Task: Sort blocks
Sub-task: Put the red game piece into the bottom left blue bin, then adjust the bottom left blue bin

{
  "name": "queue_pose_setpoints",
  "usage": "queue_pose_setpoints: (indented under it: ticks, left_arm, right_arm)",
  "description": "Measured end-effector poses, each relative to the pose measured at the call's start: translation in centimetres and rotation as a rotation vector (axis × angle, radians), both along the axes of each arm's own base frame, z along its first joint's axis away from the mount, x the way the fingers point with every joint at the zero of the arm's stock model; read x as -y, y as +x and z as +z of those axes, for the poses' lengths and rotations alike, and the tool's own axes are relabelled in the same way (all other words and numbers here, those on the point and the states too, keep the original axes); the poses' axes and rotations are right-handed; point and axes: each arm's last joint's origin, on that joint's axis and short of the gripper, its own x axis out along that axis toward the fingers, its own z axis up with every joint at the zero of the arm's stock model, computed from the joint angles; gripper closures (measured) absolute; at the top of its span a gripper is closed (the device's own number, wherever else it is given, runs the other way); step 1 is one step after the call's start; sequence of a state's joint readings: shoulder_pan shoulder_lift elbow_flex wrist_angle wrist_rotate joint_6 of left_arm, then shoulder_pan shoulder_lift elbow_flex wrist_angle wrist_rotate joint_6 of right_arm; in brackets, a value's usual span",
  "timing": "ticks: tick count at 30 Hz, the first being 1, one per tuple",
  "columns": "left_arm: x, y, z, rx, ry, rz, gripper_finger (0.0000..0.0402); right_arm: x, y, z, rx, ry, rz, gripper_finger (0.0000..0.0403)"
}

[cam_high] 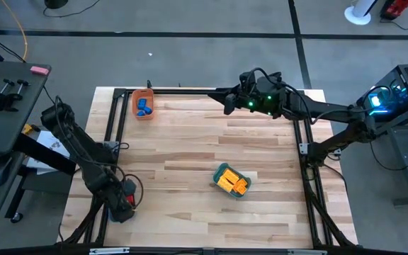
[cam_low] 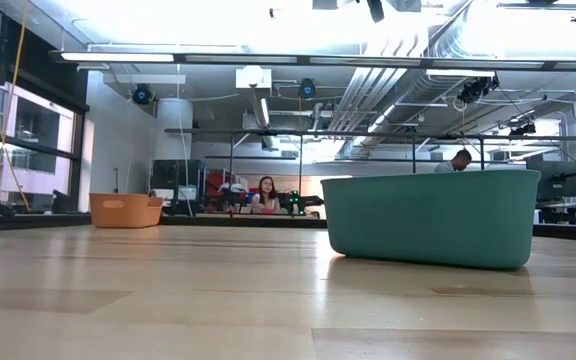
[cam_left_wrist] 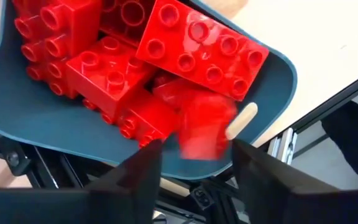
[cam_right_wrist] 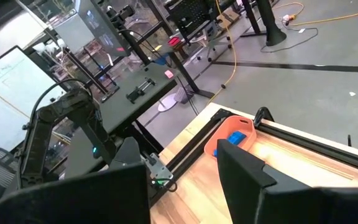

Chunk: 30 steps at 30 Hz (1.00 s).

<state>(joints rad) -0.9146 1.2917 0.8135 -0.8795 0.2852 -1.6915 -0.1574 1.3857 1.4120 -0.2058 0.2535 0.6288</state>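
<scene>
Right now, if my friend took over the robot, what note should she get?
Left gripper: jaws open over the dark blue tray at the table's near left edge, a blurred red block just below them, among the red blocks.
Right gripper: waiting at the far edge, holding nothing.
Blue blocks fill the orange tray; orange blocks the teal tray.
No loose blocks visible.
</scene>
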Motion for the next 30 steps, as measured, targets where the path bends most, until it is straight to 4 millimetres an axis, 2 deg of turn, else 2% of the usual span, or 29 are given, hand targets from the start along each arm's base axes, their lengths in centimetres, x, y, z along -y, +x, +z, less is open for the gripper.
queue_pose_setpoints:
  ticks: [3, 7, 12, 15, 17, 21, 23, 26, 30]
  left_arm:
    - [0.0, 0.0, 0.0, 0.002, 0.002, -0.014, 0.0198]
    - [-0.5, 0.0, 0.5, 0.025, -0.019, -0.045, 0.0181]
    - [-3.3, -1.2, 2.2, 0.003, 0.049, 0.012, 0.0189]
    - [-4.8, -2.3, 3.0, -0.038, 0.079, 0.033, 0.0215]
    - [-5.2, -2.8, 3.3, -0.069, 0.061, -0.006, 0.0246]
    - [-5.4, -3.3, 2.8, -0.143, 0.036, -0.123, 0.0354]
    - [-5.5, -3.5, 1.7, -0.177, 0.045, -0.134, 0.0388]
    - [-5.0, -3.2, 0.0, -0.181, -0.025, -0.144, 0.0392]
    - [-5.1, -3.3, -1.9, -0.217, -0.026, -0.137, 0.0399]
  right_arm:
    - [0.0, 0.0, 0.0, 0.000, 0.001, 0.000, 0.0307]
    - [0.0, 0.0, 0.0, 0.001, 0.002, -0.001, 0.0307]
    - [0.0, 0.0, 0.0, 0.010, 0.023, -0.005, 0.0307]
    - [0.0, 0.0, 0.0, 0.010, 0.023, -0.005, 0.0307]
    - [0.0, 0.0, 0.0, 0.010, 0.023, -0.005, 0.0307]
    - [0.0, 0.0, 0.0, 0.010, 0.023, -0.005, 0.0307]
    - [0.0, 0.0, 0.0, 0.010, 0.023, -0.005, 0.0307]
    - [-0.1, 0.0, 0.0, 0.009, 0.023, -0.001, 0.0307]
    - [-0.1, 0.0, 0.0, 0.009, 0.024, 0.003, 0.0307]
